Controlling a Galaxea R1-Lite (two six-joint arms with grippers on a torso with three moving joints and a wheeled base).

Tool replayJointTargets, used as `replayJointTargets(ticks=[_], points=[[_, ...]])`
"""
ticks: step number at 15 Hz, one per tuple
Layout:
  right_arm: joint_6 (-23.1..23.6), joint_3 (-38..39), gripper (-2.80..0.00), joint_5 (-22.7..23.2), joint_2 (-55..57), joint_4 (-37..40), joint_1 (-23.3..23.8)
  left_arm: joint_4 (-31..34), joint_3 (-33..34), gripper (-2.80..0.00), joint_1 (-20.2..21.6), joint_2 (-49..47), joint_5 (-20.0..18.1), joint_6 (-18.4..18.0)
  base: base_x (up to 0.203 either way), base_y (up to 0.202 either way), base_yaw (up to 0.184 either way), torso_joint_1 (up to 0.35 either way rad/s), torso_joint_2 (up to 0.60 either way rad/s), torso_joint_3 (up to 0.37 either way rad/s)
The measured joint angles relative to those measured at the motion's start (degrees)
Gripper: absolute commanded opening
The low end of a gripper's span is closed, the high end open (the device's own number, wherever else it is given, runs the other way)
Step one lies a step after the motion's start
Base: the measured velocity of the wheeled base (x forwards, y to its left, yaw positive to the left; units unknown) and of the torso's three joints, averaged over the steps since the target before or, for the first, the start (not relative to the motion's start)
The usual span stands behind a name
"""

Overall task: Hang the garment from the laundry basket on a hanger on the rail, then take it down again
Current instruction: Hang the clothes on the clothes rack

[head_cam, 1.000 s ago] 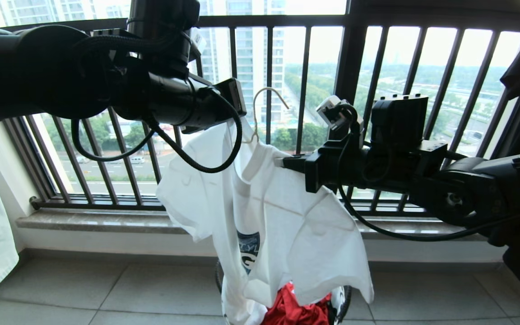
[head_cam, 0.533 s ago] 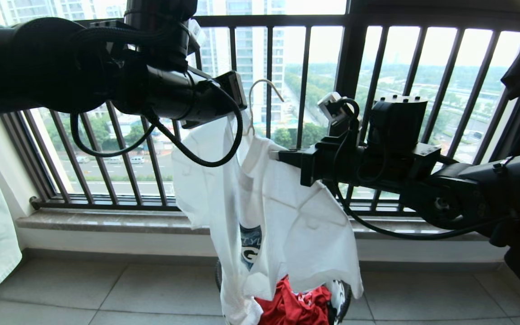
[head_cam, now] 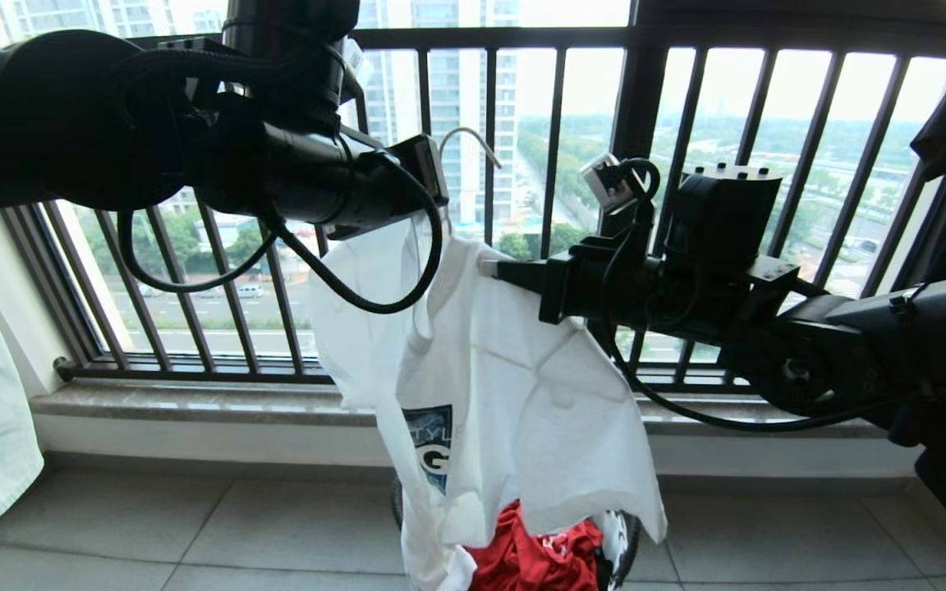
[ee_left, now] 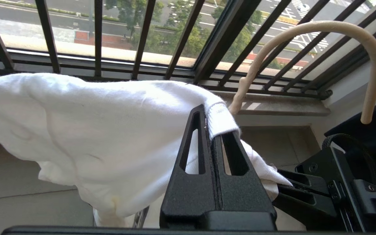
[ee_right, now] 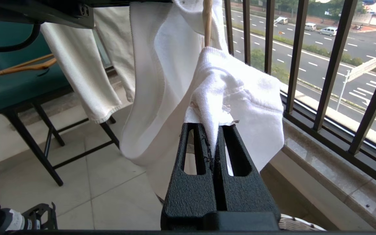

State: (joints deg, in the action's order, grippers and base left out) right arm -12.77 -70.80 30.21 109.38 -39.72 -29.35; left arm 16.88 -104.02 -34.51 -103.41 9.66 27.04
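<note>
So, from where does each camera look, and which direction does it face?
Head view: high, facing the window bars; both arms show, the left gripper and right gripper holding the T-shirt.
Left wrist view: behind its fingers, shut on the T-shirt beside the hanger.
Right wrist view: behind its fingers, shut on the T-shirt.
All three share the T-shirt.

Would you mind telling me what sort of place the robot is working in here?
Probably an enclosed apartment balcony used for laundry: black window bars overlooking streets, a tiled floor, and clothes in a basket.
</note>
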Motion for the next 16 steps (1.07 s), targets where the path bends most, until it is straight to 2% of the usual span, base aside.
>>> replayJointTargets(ticks=[2, 3, 10, 13, 16], points=[[-1.0, -0.3, -2.8, 0.0, 0.4, -0.4, 0.1, 0.0, 0.4, -2.8, 0.0, -0.2, 4.8, -0.3, 0.0, 0.0, 0.0, 0.0, 0.0, 0.0], [-2.0, -0.7, -2.8, 0.0, 0.6, -0.4, 0.1, -0.1, 1.4, -2.8, -0.2, -0.3, 6.0, -0.6, 0.0, 0.0, 0.0, 0.0, 0.0, 0.0], [-5.5, -1.4, -2.8, 0.5, 1.2, -0.8, 0.0, -0.4, 2.3, -2.8, -3.4, -0.3, 6.3, -1.5, 0.0, 0.0, 0.0, 0.0, 0.0, 0.0], [-9.1, -1.4, -2.8, 1.5, 2.1, -5.2, 0.0, -0.5, 2.2, -2.8, -3.7, 0.5, 6.8, -1.5, 0.0, 0.0, 0.0, 0.0, 0.0, 0.0], [-9.5, -1.4, -2.8, 1.5, 3.0, -6.7, 0.0, -0.5, 2.3, -2.8, -3.8, 0.8, 6.8, -1.5, 0.0, 0.0, 0.0, 0.0, 0.0, 0.0]])
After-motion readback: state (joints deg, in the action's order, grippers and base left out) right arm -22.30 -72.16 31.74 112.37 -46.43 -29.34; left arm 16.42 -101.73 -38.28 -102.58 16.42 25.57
